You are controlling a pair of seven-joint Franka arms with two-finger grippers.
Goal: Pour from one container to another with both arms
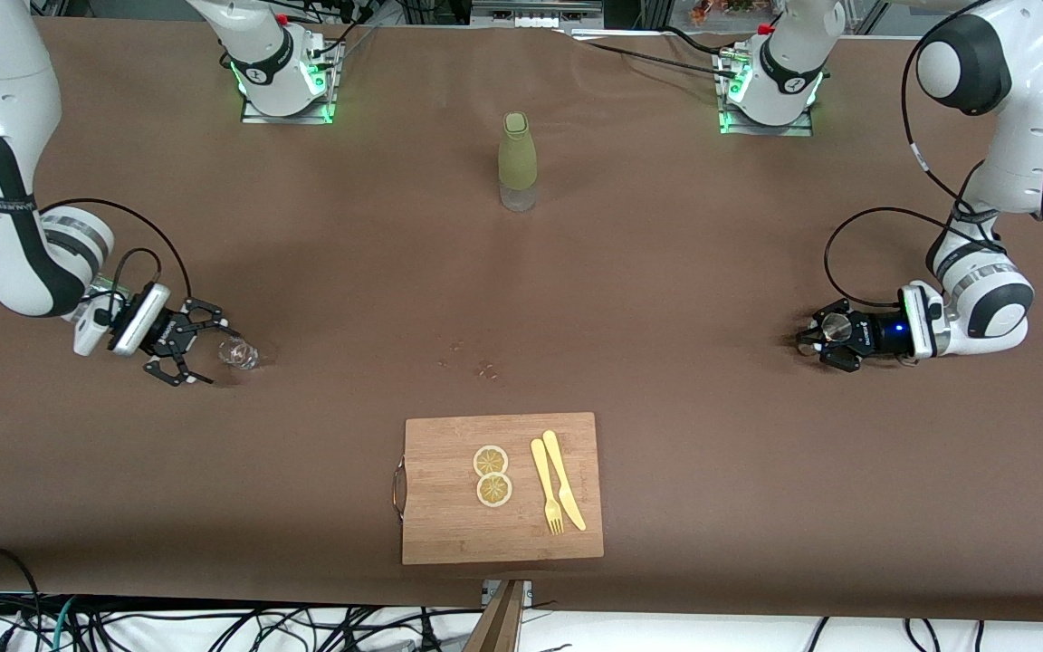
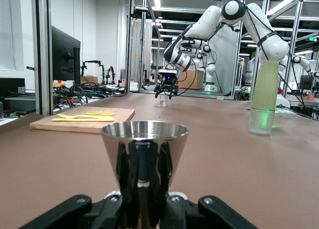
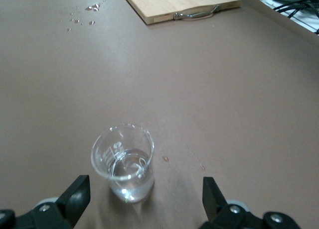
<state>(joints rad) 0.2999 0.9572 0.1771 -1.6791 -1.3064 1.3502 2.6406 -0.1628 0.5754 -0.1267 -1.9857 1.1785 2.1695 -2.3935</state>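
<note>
A small clear glass (image 1: 238,354) stands upright on the brown table (image 1: 666,272) toward the right arm's end, with a little clear liquid at its bottom. The right gripper (image 1: 198,349) sits low beside it with its fingers (image 3: 75,194) spread wide; in the right wrist view the glass stands between them, touched by neither. Toward the left arm's end of the table, the left gripper (image 1: 813,342) is down at the tabletop, its jaws closed on a shiny metal cup (image 2: 144,162) that stands upright; whether the cup holds anything cannot be told. A tall bottle (image 1: 518,161) with a pale green body and a clear base stands upright near the middle of the table's edge where the arm bases are, well apart from both grippers. A few drops of liquid (image 1: 476,360) lie on the middle of the table. A wooden cutting board (image 1: 502,534) lies at the middle of the table's edge nearest the front camera, carrying two lemon slices (image 1: 492,475) side by side, and beside them a yellow fork (image 1: 546,486) and a yellow knife (image 1: 564,479).
</note>
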